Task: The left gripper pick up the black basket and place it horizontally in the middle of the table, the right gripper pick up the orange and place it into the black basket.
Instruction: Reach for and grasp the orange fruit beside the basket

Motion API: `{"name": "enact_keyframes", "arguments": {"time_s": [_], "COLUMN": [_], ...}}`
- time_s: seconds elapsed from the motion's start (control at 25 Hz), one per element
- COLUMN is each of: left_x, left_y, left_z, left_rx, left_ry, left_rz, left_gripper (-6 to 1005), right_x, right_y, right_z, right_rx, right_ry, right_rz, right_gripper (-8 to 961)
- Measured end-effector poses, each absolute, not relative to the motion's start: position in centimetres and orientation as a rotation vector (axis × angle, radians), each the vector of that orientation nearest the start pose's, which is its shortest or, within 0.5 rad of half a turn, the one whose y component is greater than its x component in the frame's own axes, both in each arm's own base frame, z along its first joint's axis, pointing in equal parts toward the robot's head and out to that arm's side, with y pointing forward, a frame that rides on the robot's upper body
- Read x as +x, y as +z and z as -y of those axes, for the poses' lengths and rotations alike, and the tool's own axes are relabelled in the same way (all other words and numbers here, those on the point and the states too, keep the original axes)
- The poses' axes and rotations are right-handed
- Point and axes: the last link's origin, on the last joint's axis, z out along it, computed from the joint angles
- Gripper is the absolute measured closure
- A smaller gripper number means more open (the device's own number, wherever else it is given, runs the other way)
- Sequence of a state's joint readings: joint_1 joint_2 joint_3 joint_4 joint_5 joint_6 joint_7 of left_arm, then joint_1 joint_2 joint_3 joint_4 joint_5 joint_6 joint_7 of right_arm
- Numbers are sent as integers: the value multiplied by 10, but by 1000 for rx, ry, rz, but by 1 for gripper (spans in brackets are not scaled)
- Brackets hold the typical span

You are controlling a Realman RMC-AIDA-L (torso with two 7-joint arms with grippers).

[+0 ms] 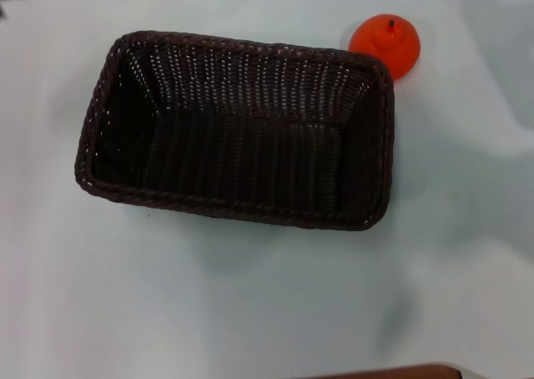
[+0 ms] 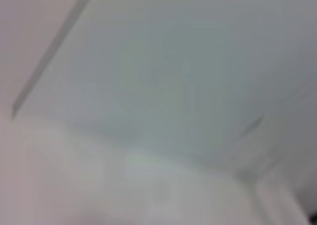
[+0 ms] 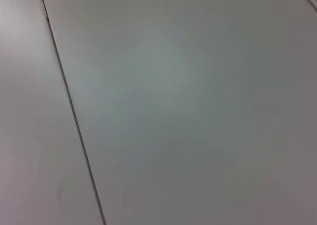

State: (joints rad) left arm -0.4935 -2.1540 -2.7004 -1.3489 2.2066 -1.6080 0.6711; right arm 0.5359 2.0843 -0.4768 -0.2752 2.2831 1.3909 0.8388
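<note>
1. The black basket lies lengthwise across the middle of the tabletop, open side up, nothing inside.
2. The orange rests on the tabletop just beyond the basket's far right corner.
3. Neither of my sets of fingers shows anywhere; I cannot tell their state.

No legible text, labels, brands, numbers or signs in any view. The black basket carries plain weave only, with no tag or mark. The orange bears no sticker or print. The table shows a plain surface without markings. Both wrist views show only pale, unmarked surfaces with thin seam lines; nothing on them can be read.
</note>
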Motion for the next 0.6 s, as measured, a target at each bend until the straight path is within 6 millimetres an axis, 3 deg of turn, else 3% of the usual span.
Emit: {"name": "enact_keyframes", "arguments": {"time_s": [0.12,0.16,0.36,0.6], "left_x": [-262,-273,-297,-339], "left_y": [134,146,156,142], "left_z": [-336,-325,-295,-255], "left_rx": [-2023,-1977,-1791,-1516], "left_ry": [-833,-993,-1286,-1329], "left_rz": [1365,1186,868,656], "left_gripper": [263,262,257,253], "right_x": [299,301,299,282], "right_y": [93,95,107,130], "right_z": [-362,-359,-357,-361], "right_rx": [-568,-585,-755,-1054], "right_ry": [-1253,-1217,-989,-724], "right_rz": [1416,1439,1591,1882], "right_gripper": [392,391,385,378]}}
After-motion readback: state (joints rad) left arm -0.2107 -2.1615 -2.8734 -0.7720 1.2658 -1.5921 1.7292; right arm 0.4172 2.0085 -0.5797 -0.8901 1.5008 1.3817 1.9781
